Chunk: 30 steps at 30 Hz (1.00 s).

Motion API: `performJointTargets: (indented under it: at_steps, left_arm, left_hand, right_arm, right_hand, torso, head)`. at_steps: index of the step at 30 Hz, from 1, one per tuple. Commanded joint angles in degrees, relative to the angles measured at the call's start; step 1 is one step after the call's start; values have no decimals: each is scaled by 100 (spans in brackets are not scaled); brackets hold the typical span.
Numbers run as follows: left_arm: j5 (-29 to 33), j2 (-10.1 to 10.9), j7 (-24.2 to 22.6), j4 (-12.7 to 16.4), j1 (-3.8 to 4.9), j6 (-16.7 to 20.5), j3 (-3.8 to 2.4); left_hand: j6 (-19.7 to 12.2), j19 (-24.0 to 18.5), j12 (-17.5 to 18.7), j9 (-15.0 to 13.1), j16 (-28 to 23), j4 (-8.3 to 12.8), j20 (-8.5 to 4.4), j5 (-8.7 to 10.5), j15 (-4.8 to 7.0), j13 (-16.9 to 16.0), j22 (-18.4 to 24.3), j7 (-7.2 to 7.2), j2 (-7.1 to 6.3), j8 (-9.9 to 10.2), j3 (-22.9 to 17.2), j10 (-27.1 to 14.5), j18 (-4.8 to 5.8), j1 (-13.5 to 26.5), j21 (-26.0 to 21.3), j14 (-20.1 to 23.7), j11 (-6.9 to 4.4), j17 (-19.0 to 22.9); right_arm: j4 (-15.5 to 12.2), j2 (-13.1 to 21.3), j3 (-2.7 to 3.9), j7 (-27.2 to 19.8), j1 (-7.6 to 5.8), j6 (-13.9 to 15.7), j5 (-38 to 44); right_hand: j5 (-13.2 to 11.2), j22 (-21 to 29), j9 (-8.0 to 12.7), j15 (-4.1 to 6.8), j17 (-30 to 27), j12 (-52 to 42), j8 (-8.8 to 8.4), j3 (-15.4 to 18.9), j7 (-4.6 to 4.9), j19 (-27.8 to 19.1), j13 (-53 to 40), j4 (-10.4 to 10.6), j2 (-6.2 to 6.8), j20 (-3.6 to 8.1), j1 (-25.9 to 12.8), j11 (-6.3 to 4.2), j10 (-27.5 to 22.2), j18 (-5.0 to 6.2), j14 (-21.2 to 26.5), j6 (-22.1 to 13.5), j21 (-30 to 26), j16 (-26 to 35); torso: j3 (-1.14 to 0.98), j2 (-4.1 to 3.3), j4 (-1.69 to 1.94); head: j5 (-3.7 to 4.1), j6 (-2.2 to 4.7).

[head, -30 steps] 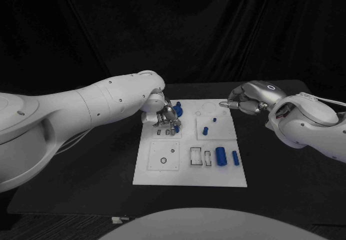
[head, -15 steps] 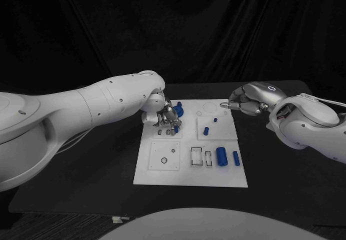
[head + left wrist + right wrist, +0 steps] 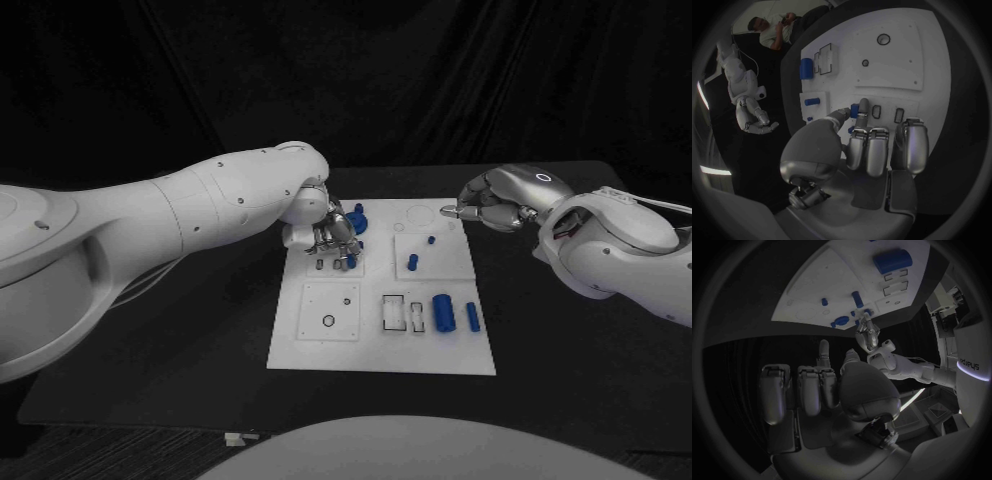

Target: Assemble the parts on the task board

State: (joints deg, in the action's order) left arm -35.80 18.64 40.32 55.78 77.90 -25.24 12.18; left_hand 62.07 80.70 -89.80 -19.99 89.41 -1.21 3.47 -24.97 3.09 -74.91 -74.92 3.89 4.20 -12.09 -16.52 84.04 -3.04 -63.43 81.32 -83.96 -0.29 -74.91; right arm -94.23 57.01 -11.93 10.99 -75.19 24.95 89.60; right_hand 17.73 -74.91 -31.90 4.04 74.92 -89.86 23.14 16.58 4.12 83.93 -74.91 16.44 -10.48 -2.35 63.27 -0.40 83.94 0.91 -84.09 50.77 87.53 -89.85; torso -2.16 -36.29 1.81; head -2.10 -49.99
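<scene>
You're mid-task, w/ most of the assembly left as far as the board shows. The task board [image 3: 382,350] lies flat under both arms. Your left hand [image 3: 332,238] is down over the board's far-left section, pinching a small blue part [image 3: 854,110] betw. thumb and one finger, other fingers bunched just beside it; the part's tip sits right at the small slots [image 3: 887,114] under those fingers. Can't tell if it has entered a slot or is only touching the surface. Judging by that, you're on the seating step for this piece.

Your right hand [image 3: 498,200] hovers off the board's far-right corner, fingers curled in, nothing in them, apart from every part.

Still loose or unplaced, near side of the left hand: a large blue cylinder [image 3: 443,312] and a slim blue bar [image 3: 472,317] lying beside the empty rectangular outlines [image 3: 392,312]. Betw. the two hands: a short blue peg [image 3: 411,262] and a tiny one [image 3: 431,240] on the raised square panel. Another blue piece [image 3: 356,212] sits just beyond the left hand's fingers; whether it's seated, can't tell.

So approx. one part in hand, several to go.
</scene>
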Motion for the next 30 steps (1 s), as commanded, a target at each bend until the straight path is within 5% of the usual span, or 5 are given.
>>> performJointTargets:
  at_steps: [1,12,30]
  left_arm:
    - [38,0,58,31,-11,13,-5]
    - [38,25,21,71,-11,122,-5]
    - [39,268,141,339,-7,382,-5]
  left_hand:
    - [-51,-6,-20,-78,-28,62,-45,-68,40,-1509,-357,-28,-54,-47,-107,596,-26,-5,-24,-534,-31,-1379]
    - [-161,25,-20,-430,-24,402,-61,-195,54,-1509,-404,-31,-121,-255,-574,596,-20,-40,-29,-541,-41,-1389]
    - [-195,30,-20,-540,-45,432,-64,-196,57,-1509,-410,-29,-152,-324,-662,596,-20,26,-37,-527,-41,-1361]
  right_arm:
    - [1,3,4,89,14,-29,38]
    - [-2,11,4,96,15,-27,38]
    - [15,17,4,103,45,4,38]
  right_hand:
    - [21,-1406,-7,-42,1508,-14,24,23,-8,449,-1509,-5,-3,-45,44,25,606,-13,-591,36,-15,-15]
    - [23,-1401,-9,-42,1508,-14,25,23,-8,441,-1509,-3,-7,-45,53,24,606,-9,-591,34,-28,-15]
    - [23,-1398,-10,-41,1508,-14,25,24,-8,437,-1509,-4,-6,-44,65,24,606,-7,-591,30,-35,-15]
  torso:
    - [-1,0,-1]
    - [-1,0,-3]
    - [0,-1,2]
  head:
    - [-2,-1]
    - [-7,-1]
    - [-46,-1]
